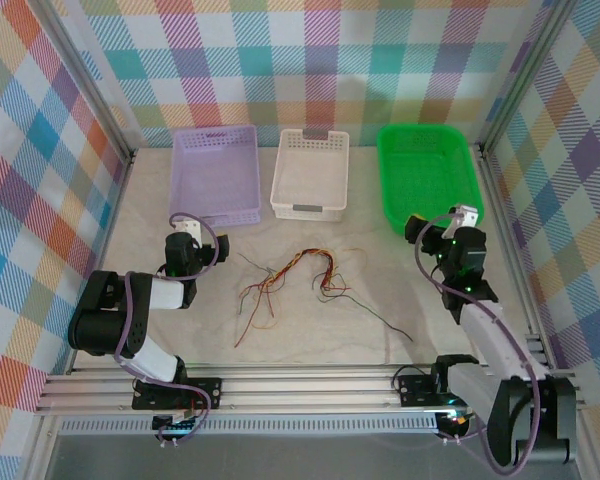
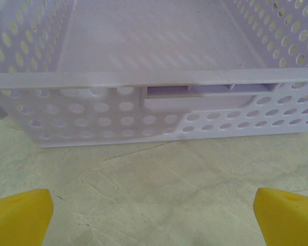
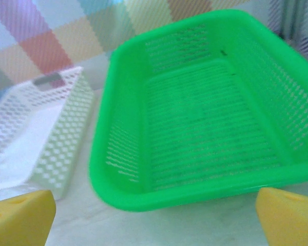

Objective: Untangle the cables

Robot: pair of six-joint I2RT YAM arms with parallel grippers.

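The left gripper stands with its jaws spread wide and nothing between them. In its wrist view the yellow fingertips sit at the two lower corners, with bare table between them and the near wall of the purple basket ahead. The right gripper is likewise wide open and empty, aimed at the green basket, with the white basket at the left of its frame.

Both grippers point toward the top of the overhead frame, away from the work. The cables lie on the table at the frame's centre, below the white basket. They are right of and slightly below the left gripper, and left of and below the right one. The tangle's long axis runs roughly left to right, with a dark strand trailing toward the lower right. The left gripper looks nearer. It probably has to turn right and downward in the frame to reach the tangle's left end.
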